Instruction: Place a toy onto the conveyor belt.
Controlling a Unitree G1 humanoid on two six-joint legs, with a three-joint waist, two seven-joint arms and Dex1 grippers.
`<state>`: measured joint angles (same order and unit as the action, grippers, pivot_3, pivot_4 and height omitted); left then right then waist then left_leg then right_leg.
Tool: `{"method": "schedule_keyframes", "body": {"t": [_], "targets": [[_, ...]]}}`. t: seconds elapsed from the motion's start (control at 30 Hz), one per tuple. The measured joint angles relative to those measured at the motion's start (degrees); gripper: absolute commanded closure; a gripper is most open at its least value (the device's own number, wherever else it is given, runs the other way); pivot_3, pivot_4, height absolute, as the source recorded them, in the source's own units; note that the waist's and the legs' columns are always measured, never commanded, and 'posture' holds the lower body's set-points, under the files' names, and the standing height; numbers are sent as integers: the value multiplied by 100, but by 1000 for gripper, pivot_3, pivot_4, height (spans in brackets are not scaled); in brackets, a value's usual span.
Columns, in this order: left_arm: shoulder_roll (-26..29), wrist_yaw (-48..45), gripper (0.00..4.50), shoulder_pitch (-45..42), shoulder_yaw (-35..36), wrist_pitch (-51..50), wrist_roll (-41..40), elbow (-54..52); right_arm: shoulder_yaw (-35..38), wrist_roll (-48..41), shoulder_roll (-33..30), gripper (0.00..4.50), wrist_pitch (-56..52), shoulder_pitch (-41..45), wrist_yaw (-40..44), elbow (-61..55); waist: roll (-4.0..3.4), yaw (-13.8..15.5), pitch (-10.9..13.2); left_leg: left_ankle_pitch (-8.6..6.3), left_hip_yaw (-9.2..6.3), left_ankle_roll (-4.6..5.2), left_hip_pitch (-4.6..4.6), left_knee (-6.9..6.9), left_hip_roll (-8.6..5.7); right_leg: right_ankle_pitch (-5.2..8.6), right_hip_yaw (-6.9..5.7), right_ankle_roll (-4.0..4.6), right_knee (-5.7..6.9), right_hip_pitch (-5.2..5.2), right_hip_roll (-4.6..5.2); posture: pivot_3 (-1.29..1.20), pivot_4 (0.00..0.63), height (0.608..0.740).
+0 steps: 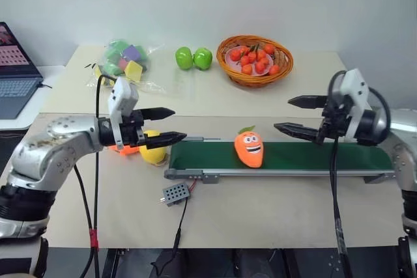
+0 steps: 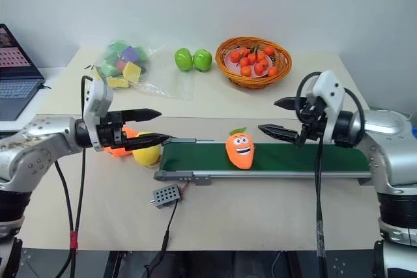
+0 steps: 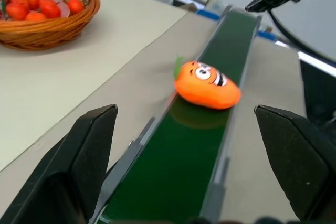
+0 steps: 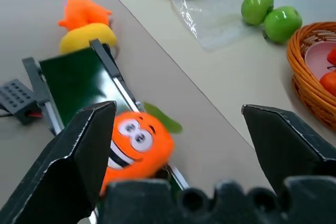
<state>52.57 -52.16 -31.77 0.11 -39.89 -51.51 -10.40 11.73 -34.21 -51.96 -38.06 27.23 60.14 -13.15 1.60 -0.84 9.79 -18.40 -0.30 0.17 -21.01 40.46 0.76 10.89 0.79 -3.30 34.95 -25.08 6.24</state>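
Orange plush toy (image 1: pixel 249 149) lies on the green conveyor belt (image 1: pixel 313 156), still to be picked up, and both my left claw (image 1: pixel 166 126) and right claw (image 1: pixel 292 116) hang empty, fingers spread apart.

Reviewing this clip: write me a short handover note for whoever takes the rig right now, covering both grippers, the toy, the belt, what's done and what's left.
Left gripper: open, empty, held above the table off the belt's left end.
Right gripper: open, empty, held above the belt's right part.
The small orange carrot-shaped plush toy with a green leaf tuft and a smiling face lies on the long dark green conveyor belt in its grey metal frame, near the middle, free of both grippers.
Done: no pick yet, toy still on the belt.
Left: picking the toy up off the belt with the right gripper.
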Motion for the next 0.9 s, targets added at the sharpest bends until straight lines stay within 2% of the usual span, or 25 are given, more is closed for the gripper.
{"method": "schedule_keyframes", "body": {"t": [0.2,0.3,0.9], "targets": [[52,-333,33,-20,8,-143,385,63,187,-254,-122,0,-190,-115,-95,-228,0,-23,0,2,7,-4,5,0,0,0,4,1,-1,4,0,0,150,738],[-90,-367,33,-21,9,-153,530,91,188,-258,-119,0,-190,-120,-186,-231,0,-2,0,3,7,-5,3,4,-1,0,4,1,0,4,0,0,150,738],[-707,-476,33,-948,199,-539,480,512,283,-314,-94,0,-190,-183,-424,-365,0,10,0,0,4,0,-7,41,-2,0,6,1,11,7,0,0,150,738]]}}
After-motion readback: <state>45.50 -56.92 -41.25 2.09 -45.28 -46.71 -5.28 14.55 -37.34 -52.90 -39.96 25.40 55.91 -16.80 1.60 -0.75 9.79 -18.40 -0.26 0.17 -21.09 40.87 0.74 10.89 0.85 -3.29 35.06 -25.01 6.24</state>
